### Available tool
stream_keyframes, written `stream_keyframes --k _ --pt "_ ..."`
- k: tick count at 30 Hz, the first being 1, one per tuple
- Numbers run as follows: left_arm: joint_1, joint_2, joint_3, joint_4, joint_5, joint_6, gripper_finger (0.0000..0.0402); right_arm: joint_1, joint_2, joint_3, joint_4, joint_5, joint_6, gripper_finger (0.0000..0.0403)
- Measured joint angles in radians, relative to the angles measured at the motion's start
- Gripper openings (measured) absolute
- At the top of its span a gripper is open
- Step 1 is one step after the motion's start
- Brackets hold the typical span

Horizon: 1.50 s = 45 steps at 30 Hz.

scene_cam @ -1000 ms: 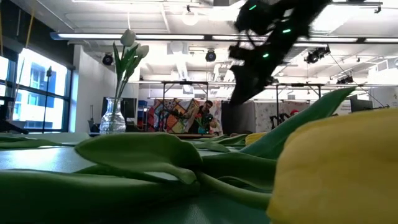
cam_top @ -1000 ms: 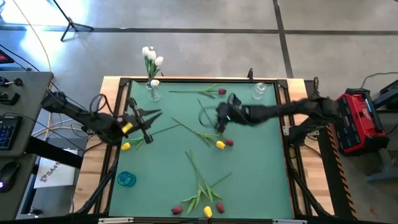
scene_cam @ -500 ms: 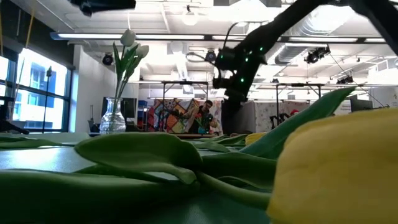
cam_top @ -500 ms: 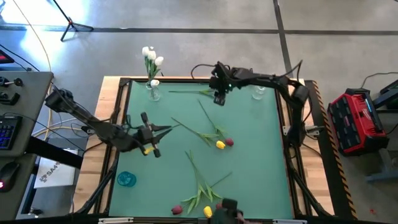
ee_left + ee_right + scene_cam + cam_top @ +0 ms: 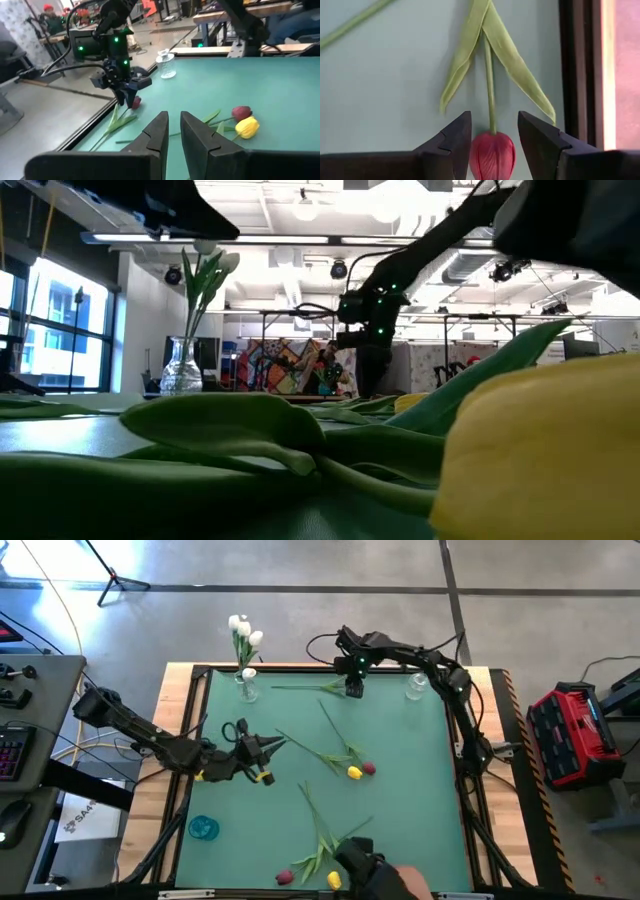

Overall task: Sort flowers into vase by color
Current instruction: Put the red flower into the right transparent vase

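Note:
A red tulip lies along the table's far edge, stem pointing left and head to the right. My right gripper points down over that head, open, one finger on each side. My left gripper hovers left of centre, pointing right. It is shut, and nothing shows between its fingers. A yellow tulip and a red one lie mid-table. More tulips lie near the front edge. White tulips stand in a clear vase. My right gripper comes at the red tulip's head from above, pointing down, with a finger on each side of it. The tulip lies flat on the table. Whether the fingers touch the head, I cannot tell.
An empty clear vase stands at the far right and a blue vase at the near left. A yellow tulip head lies by the left edge. A dark object reaches in over the near edge.
My right gripper has swung from the table's middle to the far edge, tipped to point down and come down over the red tulip's head. My left gripper has moved down and toward the table's right, rolling a little. A dark object has come in over the near edge.

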<state>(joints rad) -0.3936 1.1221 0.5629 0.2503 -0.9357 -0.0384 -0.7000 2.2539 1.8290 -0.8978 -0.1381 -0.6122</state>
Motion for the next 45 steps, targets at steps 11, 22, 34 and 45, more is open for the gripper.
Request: stream_keyframes --k 11,22,34,45 --pt "0.065 0.057 0.0 0.002 0.018 -0.014 0.0035 -0.022 0.097 0.089 -0.134 0.007 -0.017 0.0104" --pt "0.104 0.07 0.0 0.0 0.096 0.027 0.0035 -0.015 0.07 0.132 -0.405 0.023 0.074 0.0016" --pt "0.146 0.202 -0.001 0.057 0.173 0.144 0.0097 0.064 -0.15 0.12 -0.67 -0.208 0.311 0.0003" --pt "0.22 0.278 0.017 0.212 0.148 0.344 0.0208 0.264 -0.279 0.119 -0.674 -0.213 0.498 0.0004"
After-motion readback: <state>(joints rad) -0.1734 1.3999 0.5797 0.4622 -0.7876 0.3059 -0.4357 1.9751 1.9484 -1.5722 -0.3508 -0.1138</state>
